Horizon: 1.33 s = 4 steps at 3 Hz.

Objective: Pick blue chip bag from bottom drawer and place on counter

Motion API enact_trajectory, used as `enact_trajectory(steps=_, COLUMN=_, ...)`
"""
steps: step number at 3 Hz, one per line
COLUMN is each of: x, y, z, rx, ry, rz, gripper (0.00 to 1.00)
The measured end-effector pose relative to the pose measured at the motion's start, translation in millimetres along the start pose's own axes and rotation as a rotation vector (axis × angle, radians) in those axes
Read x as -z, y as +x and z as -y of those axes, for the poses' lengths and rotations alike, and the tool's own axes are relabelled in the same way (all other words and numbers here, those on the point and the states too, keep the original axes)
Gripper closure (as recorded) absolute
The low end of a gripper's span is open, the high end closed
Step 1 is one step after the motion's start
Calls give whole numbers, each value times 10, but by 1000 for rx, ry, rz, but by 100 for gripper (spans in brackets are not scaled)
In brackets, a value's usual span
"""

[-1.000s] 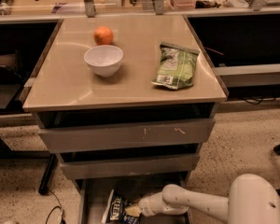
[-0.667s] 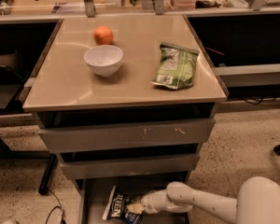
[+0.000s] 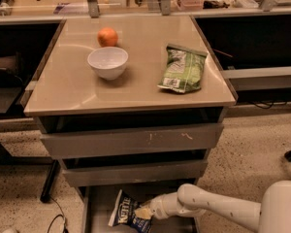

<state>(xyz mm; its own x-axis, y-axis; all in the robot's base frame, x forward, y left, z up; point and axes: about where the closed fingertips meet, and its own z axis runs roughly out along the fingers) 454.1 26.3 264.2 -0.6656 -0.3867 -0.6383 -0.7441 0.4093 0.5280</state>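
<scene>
The blue chip bag (image 3: 122,210) is dark navy with white lettering and stands tilted up in the open bottom drawer (image 3: 98,202), at the bottom of the camera view. My gripper (image 3: 143,212) reaches in from the right on a white arm and is shut on the bag's right edge. The bag looks lifted off the drawer floor. The beige counter (image 3: 68,89) tops the grey cabinet above.
On the counter lie a green chip bag (image 3: 183,69), a white bowl (image 3: 107,62) and an orange (image 3: 107,37). Two shut grey drawers (image 3: 131,140) overhang the bottom drawer. Dark shelving flanks the cabinet. A cable (image 3: 58,220) lies on the speckled floor at the left.
The blue chip bag has tipped up and risen a little in the drawer with my gripper on it. The arm has shifted slightly up and right.
</scene>
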Motion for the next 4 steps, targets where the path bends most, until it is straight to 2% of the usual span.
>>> enact_trajectory(steps=1, x=212, y=-238, z=-250, rx=-17, ry=10, rz=-5, gripper=100)
enact_trajectory(steps=2, x=526, y=-579, z=-787, rx=-3, ry=8, rz=3, gripper=100)
enact_trajectory(steps=3, x=749, y=-968, z=-1386, rx=66, ry=6, rz=-10, gripper=100)
enact_trajectory(steps=4, x=914, y=-1214, z=-1841, rx=147, ry=5, rz=-10, gripper=100)
